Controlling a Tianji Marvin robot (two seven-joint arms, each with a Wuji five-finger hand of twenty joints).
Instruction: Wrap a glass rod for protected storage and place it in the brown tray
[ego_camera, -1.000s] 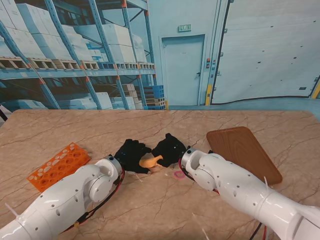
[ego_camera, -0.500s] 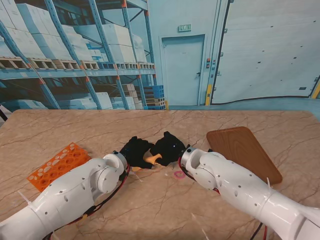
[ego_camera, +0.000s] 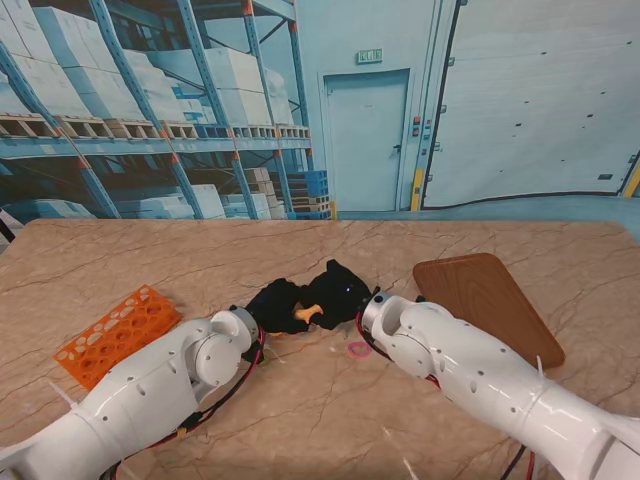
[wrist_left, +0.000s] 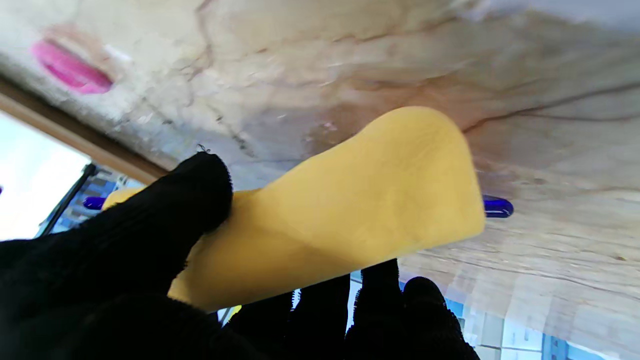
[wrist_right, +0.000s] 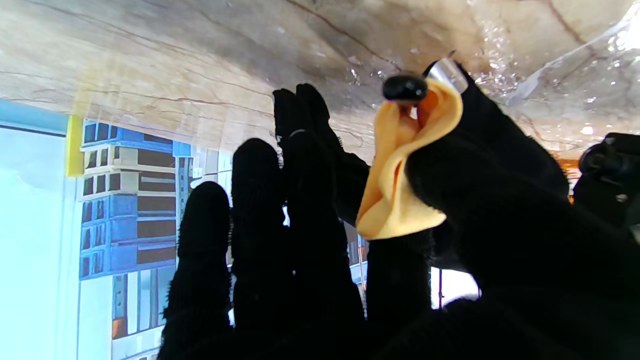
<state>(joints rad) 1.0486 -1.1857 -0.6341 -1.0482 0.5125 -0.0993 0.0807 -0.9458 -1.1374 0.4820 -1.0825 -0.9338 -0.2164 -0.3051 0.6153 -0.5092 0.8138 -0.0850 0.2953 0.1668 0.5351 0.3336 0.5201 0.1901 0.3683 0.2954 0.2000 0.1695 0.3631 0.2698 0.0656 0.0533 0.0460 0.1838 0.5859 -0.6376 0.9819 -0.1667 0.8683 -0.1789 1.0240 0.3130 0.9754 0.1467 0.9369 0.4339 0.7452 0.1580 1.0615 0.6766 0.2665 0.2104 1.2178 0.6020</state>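
Nearest to me, both white arms reach in from the near corners of the marble worktop (ego_camera: 300, 420). A small pink ring (ego_camera: 358, 349) lies flat on the worktop just beside the right forearm; it also shows as a pink smear in the left wrist view (wrist_left: 70, 72).

A little farther out, around the middle of the worktop, the two black-gloved hands meet. The left hand (ego_camera: 272, 302) has its fingers (wrist_left: 165, 215) closed on the yellow sheet (wrist_left: 350, 200), the thumb pressed on one face and the other fingertips under the opposite edge. The rod (wrist_left: 497, 207) lies inside the sheet, its blue tip poking out of the far end, just off the worktop. The right hand (ego_camera: 338, 290) pinches the other end of the sheet (wrist_right: 400, 165) between thumb and a finger, with a dark rod tip (wrist_right: 405, 88) showing at the top of the fold; its remaining fingers (wrist_right: 250, 210) are stretched out loosely.

An orange rack (ego_camera: 115, 333) sits toward the left edge, well apart from the hands. The brown tray (ego_camera: 485, 300) lies toward the right edge, beside the right forearm
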